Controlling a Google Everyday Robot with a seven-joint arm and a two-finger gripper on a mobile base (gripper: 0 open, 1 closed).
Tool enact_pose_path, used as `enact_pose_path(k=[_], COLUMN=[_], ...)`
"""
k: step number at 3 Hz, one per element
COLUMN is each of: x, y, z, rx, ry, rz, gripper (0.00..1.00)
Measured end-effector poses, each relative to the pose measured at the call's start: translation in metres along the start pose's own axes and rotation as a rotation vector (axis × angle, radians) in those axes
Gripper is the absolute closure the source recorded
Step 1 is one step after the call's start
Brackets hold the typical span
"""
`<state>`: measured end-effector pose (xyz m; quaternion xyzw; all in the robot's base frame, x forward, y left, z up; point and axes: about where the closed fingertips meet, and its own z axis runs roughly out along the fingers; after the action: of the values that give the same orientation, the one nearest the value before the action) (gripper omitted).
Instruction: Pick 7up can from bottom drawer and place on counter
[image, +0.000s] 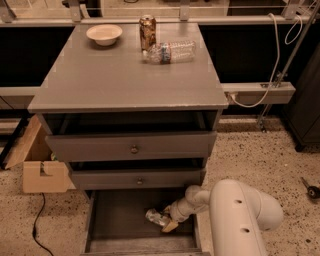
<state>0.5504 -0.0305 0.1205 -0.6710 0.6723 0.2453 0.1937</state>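
- Where the one white arm (242, 220) fills the near right corner, you see it reach left and down into the open bottom drawer (117, 222).
- At its tip, the single pincer (168, 224) sits low over the drawer floor, on the right side, right against the 7up can (154, 216); you cannot tell whether it is spread or pinching the can.
- You have one 7up can here: small, silvery and crumpled, lying on the drawer floor just left of the pincer, right of the middle.
- Above the open drawer you can count two grey drawer fronts, the lower (137, 179) and the upper (132, 146), each with one small round knob.
- To the left, on the speckled floor, one cardboard box (42, 176) stands beside the cabinet.
- Higher and farther back, the grey tabletop (120, 82) carries three things, all near its far edge.
- There you find one pale bowl (104, 34) at the left, one upright brown-gold can (147, 31) right of it, and one clear plastic bottle (170, 51) lying on its side just in front of that can.
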Motion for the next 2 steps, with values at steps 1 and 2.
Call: enact_pose_path(k=[1,2], x=[0.000,-0.005], y=[0.005,0.018], z=[-0.012,-0.043], rx=[0.021,0.060], ry=[-0.007,-0.038], rz=[-0.002,-0.019], gripper=[0.72,0.94])
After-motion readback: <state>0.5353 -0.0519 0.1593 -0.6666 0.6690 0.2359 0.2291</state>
